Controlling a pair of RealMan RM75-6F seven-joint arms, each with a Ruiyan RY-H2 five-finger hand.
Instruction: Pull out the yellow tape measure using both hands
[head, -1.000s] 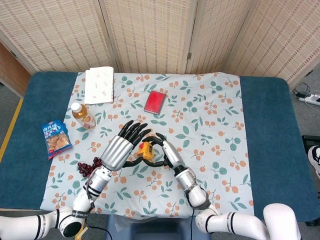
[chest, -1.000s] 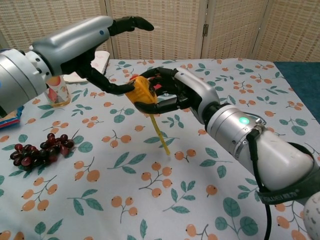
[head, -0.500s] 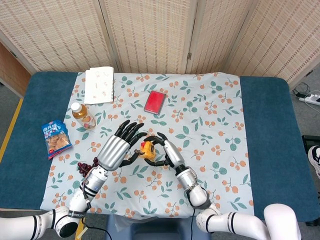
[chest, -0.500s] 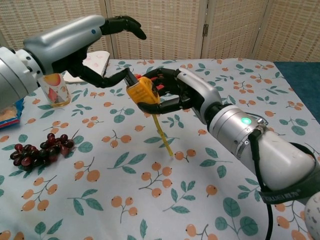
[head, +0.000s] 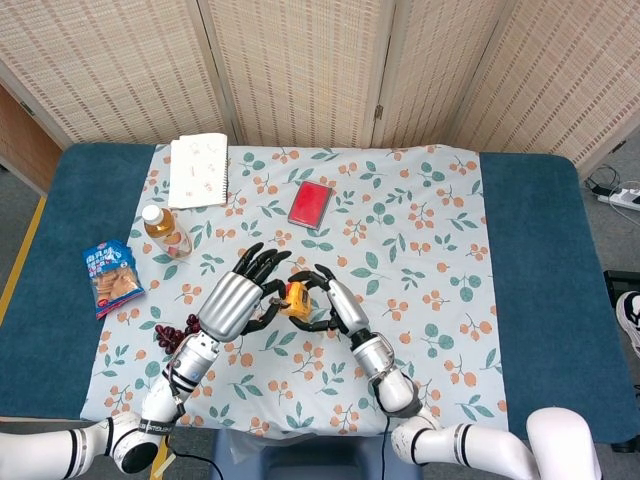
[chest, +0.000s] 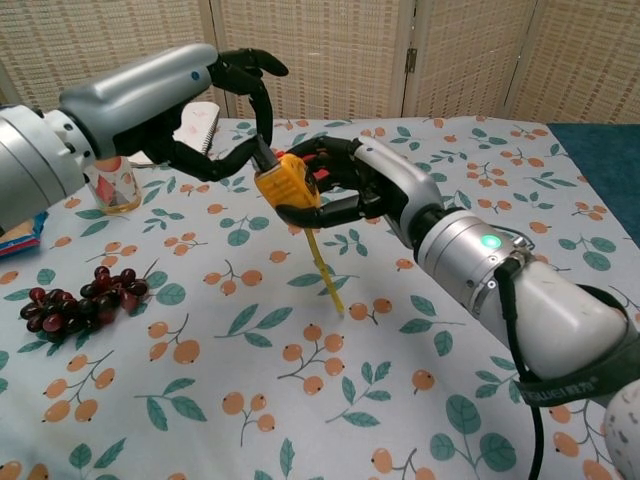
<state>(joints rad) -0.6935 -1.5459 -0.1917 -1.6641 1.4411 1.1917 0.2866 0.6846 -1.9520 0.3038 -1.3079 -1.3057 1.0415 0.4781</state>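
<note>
The tape measure (chest: 288, 184) is held above the flowered cloth (head: 420, 250), near the middle of the table (head: 530, 260), in the grip of the right hand (chest: 350, 185). Its yellow case is wrapped by the dark fingers of that hand, with a fingertip (chest: 300, 214) curled beneath it and others over its top. In the head view the case (head: 296, 298) is seen just left of the right hand (head: 328, 300) and just right of the left hand (head: 240, 295), so that it lies between the two.

A yellow strap (chest: 325, 268) is attached to the case and hangs down and slightly to the right, its tip close to the cloth; whether it touches cannot be told.

The left hand (chest: 215, 105) is placed at the left side of the case. Its thumb and one bent finger (chest: 262, 140) are brought down to the upper left edge of the case, while the remaining fingers are stretched out above. Whether the case is pinched or only touched by them cannot be told from either view.

A bunch of grapes (chest: 75, 300) lies on the cloth to the left, well apart from the case. A bottle (head: 165, 230), a notebook (head: 198, 170), a snack bag (head: 112, 275) and a red wallet (head: 310, 203) are set farther back.
</note>
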